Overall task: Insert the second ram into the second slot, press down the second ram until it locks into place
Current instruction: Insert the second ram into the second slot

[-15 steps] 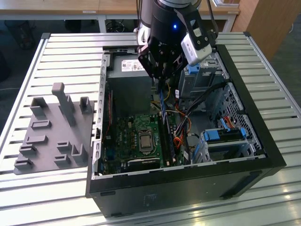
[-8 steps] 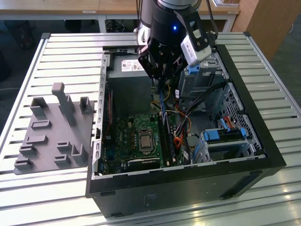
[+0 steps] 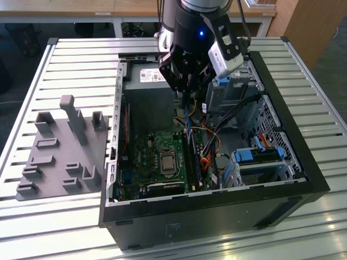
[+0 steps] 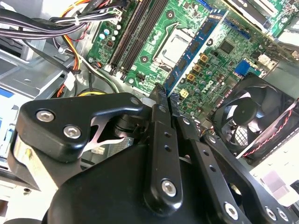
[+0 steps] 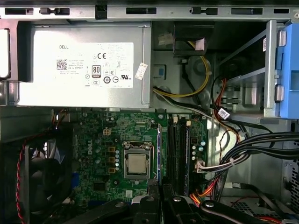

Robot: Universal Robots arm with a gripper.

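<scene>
Second ram (image 4: 196, 51) in the gripper (image 4: 169, 97), over the motherboard (image 4: 159, 35)

blue ram (image 4: 194, 49), green motherboard (image 5: 91, 128), black claw (image 4: 167, 94)

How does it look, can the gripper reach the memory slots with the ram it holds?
Probably yes: the gripper, jaws shut on the second ram, hangs above the open case, the memory slots lie uncovered, and the cables run beside them.
</scene>
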